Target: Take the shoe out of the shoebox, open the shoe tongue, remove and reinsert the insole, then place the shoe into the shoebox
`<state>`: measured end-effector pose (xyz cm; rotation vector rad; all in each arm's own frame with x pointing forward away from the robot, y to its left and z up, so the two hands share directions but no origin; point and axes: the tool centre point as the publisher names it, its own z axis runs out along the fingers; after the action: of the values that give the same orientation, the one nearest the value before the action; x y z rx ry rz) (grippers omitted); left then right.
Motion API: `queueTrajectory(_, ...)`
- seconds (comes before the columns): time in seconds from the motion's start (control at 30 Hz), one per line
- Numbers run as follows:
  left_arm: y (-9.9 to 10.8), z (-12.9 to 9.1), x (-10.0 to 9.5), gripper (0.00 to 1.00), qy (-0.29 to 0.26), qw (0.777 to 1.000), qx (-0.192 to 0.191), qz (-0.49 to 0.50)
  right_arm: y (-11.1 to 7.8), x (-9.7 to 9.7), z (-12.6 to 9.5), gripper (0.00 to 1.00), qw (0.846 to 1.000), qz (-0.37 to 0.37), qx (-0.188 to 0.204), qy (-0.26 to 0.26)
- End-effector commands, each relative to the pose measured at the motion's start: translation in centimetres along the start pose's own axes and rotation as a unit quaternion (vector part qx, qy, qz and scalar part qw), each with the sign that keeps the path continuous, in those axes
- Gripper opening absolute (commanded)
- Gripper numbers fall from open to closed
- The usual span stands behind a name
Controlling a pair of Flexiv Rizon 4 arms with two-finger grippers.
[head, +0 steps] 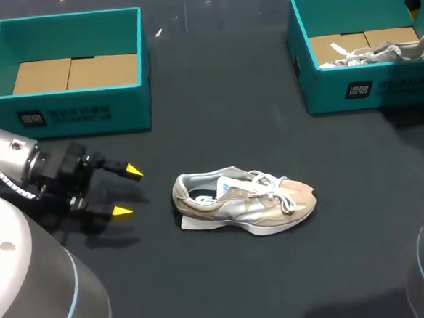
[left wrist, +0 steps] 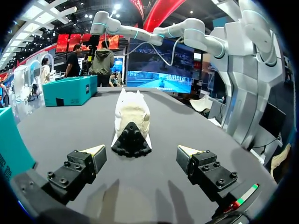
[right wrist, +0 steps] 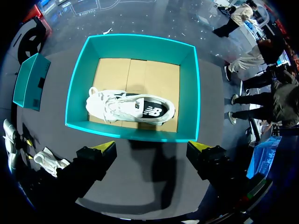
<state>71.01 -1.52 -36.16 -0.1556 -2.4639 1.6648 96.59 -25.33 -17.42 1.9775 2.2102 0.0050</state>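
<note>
The beige-and-grey mesh trainer with white laces (head: pixel 244 202) sat on the smooth black table (head: pixel 217 129), heel toward the left gripper (head: pixel 127 190), whose fingers stood apart just short of it. The right gripper (right wrist: pixel 150 146), also spread and empty, hung over the teal cardboard box (right wrist: pixel 77 105). The pale piece (head: pixel 194 222) at the heel was the flared sole. A careless pinch could shove the light shoe.

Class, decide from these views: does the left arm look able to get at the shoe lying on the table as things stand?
Probably yes. The left claw is open and points at the heel of the shoe, with only bare table between them.
</note>
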Motion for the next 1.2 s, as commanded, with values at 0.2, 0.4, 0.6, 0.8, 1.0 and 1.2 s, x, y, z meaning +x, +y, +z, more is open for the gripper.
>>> queueTrajectory(0.2, 0.0, 1.6, -0.5, 1.0, -0.003, 1.0, 0.01, 0.001, -0.1, 0.0, 0.0, 1.0, 1.0, 0.0, 0.0, 0.0)
queueTrajectory(0.4, 0.2, 2.6, -0.8, 1.0, -0.009, 1.0, 0.02, -0.008, -0.1, 0.0, 0.0, 1.0, 1.0, 0.0, 0.0, 0.0)
queueTrajectory(0.6, 0.1, 3.8, -0.8, 1.0, -0.025, 0.999, 0.018, -0.009, -0.1, 0.0, 0.0, 1.0, 1.0, 0.0, 0.0, 0.0)
queueTrajectory(0.8, 0.3, 4.6, -1.3, 1.0, -0.047, 0.998, 0.023, -0.019, -0.1, 0.0, 0.0, 1.0, 1.0, 0.0, 0.0, 0.0)
queueTrajectory(1.0, 0.6, 5.5, -1.7, 1.0, -0.058, 0.998, 0.028, -0.025, -0.1, 0.0, 0.0, 1.0, 1.0, 0.0, 0.0, 0.0)
queueTrajectory(1.2, 0.7, 6.3, -1.9, 1.0, -0.068, 0.997, 0.031, -0.027, -0.1, 0.0, 0.0, 1.0, 1.0, 0.0, 0.0, 0.0)
